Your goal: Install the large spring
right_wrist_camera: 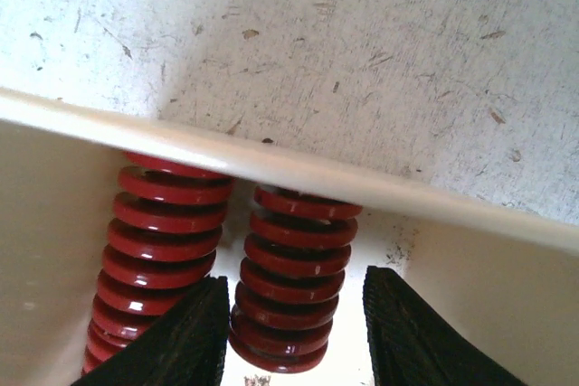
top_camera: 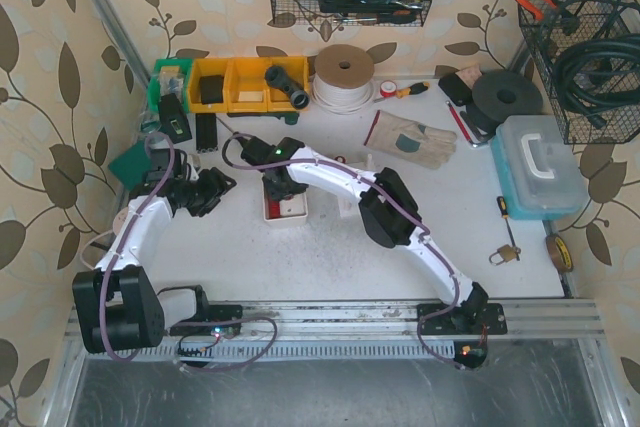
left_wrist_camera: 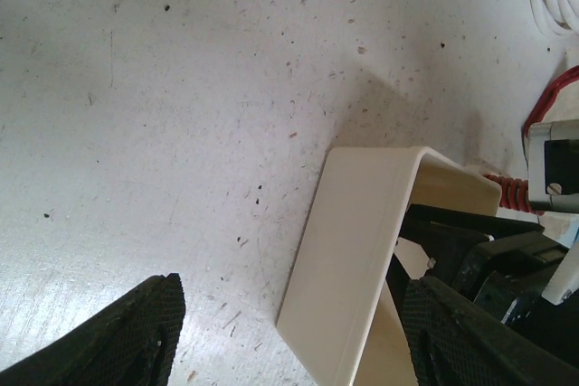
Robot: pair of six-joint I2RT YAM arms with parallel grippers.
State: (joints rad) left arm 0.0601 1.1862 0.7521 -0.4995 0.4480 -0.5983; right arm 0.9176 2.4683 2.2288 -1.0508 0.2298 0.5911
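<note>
A cream open-topped box sits mid-table. In the right wrist view its rim crosses the frame, with two red coil springs lying inside the box. The large spring lies between my right gripper's fingers; a gap shows on its right side, so the jaws are open. The second red spring is just left of it. My left gripper is open, with nothing between its fingers. A spring's end peeks out behind the box.
Yellow bins, a tape roll and gloves lie at the back. A blue-lidded box and a padlock are at the right. Wire baskets hang on the walls.
</note>
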